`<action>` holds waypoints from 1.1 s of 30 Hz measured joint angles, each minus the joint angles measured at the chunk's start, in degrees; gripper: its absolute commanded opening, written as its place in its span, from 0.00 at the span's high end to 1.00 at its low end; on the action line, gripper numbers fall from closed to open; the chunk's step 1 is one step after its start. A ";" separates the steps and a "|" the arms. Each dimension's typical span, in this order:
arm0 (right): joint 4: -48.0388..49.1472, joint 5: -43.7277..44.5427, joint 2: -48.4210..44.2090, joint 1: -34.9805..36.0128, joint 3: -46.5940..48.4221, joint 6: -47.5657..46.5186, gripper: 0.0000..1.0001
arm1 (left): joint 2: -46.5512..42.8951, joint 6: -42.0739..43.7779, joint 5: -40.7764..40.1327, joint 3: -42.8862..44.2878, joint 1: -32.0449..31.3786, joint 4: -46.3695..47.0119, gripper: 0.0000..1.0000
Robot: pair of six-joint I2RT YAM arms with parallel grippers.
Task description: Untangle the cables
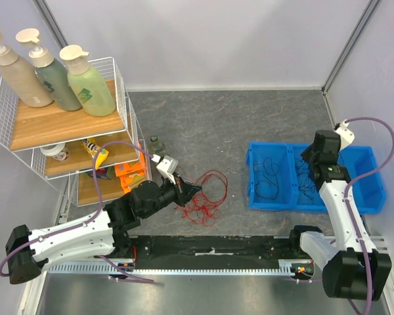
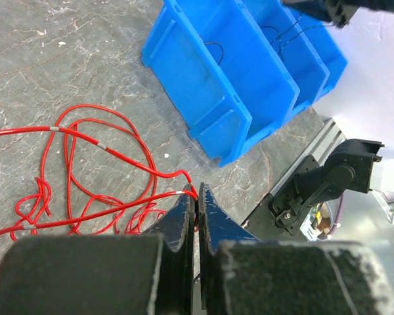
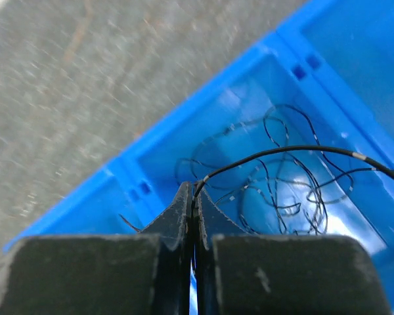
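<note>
A loose tangle of red cables [image 1: 202,200] lies on the grey table in front of my left gripper [image 1: 192,189]. In the left wrist view the left gripper [image 2: 197,194] is shut on a red cable [image 2: 105,149] at its tips. Black cables [image 1: 273,177] lie in the blue bin [image 1: 316,203]. My right gripper [image 1: 313,156] hangs over the bin's middle compartment. In the right wrist view the right gripper [image 3: 194,191] is shut on a black cable [image 3: 295,150] that runs off to the right above more black cables [image 3: 282,190].
A wire rack [image 1: 59,125] with three pump bottles [image 1: 85,82] and small items stands at the back left. A small bottle [image 1: 157,142] stands beside it. The blue bin also shows in the left wrist view [image 2: 249,79]. A metal rail [image 1: 210,252] runs along the near edge.
</note>
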 measured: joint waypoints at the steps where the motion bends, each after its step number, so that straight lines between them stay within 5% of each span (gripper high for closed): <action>1: -0.79 0.07 0.79 0.00 -0.68 -0.31 0.89 | -0.02 0.00 0.02 0.07 0.00 0.00 0.98; 4: -2.78 -2.34 3.06 0.00 -1.79 -1.42 0.72 | -0.44 0.02 0.02 0.39 0.00 -0.20 0.98; 6: -3.69 -5.14 3.85 0.02 -1.90 -2.45 0.35 | -0.68 0.09 0.02 1.16 0.00 -0.79 0.98; 7: -4.17 -6.45 3.91 0.02 -1.90 -2.80 0.04 | -0.76 0.22 0.02 1.55 0.00 -1.07 0.98; 22: -13.60 -6.73 -6.14 4.35 11.04 -10.03 0.02 | -1.31 3.67 -0.02 6.84 0.00 -2.64 0.98; 27: -13.16 -5.75 -1.29 6.58 14.97 -10.49 0.05 | -0.11 3.65 0.63 6.86 0.00 -2.67 0.98; 33: -12.72 7.63 8.63 6.34 16.00 -6.34 0.11 | 0.24 3.58 2.03 6.86 0.00 -2.64 0.98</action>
